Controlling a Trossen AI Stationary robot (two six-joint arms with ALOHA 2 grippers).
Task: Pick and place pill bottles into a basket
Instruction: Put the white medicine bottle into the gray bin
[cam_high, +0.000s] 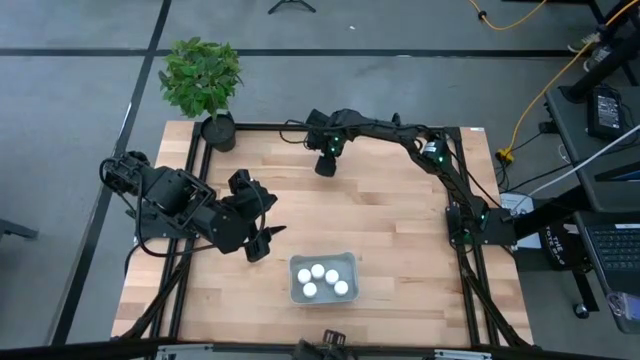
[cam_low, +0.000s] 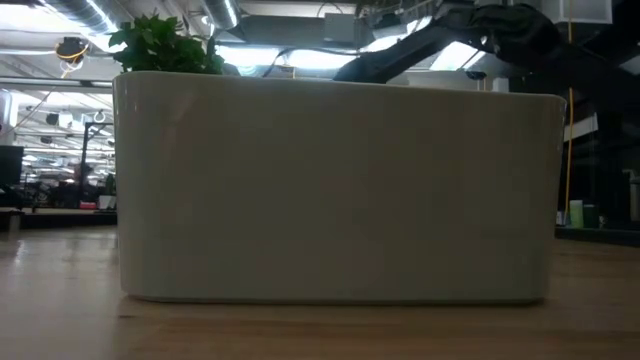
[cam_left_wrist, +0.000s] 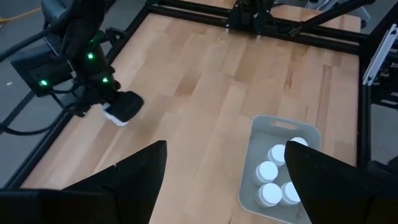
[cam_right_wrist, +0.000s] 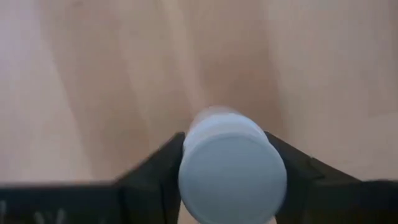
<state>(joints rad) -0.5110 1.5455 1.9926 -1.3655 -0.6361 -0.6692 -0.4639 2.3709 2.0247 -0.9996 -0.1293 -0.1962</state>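
The pale grey-blue basket (cam_high: 323, 262) stands near the table's front edge with several white pill bottles (cam_high: 318, 271) standing in it. It also shows in the left wrist view (cam_left_wrist: 261, 127), and its wall fills the low view (cam_low: 330, 190). My right gripper (cam_high: 325, 166) is at the far middle of the table, shut on one white pill bottle (cam_right_wrist: 231, 167). The left wrist view shows that gripper (cam_left_wrist: 119, 109) too. My left gripper (cam_high: 263, 241) is open and empty, left of the basket, its fingers spread wide (cam_left_wrist: 227, 186). My right gripper pinches the bottle between its two fingers (cam_right_wrist: 155, 171), one on each side of the bottle's upper part, just below the cap (cam_right_wrist: 186, 146). The fingers come from above, pointing down. The bottle is upright, cap up. I cannot tell whether its base is on the table.
A green plant (cam_high: 203, 75) in a black pot (cam_high: 219, 132) stands at the table's far left corner. A black frame (cam_high: 400, 128) runs along the table's edges. Bare wood (cam_high: 390, 220) lies between my right gripper and the basket.
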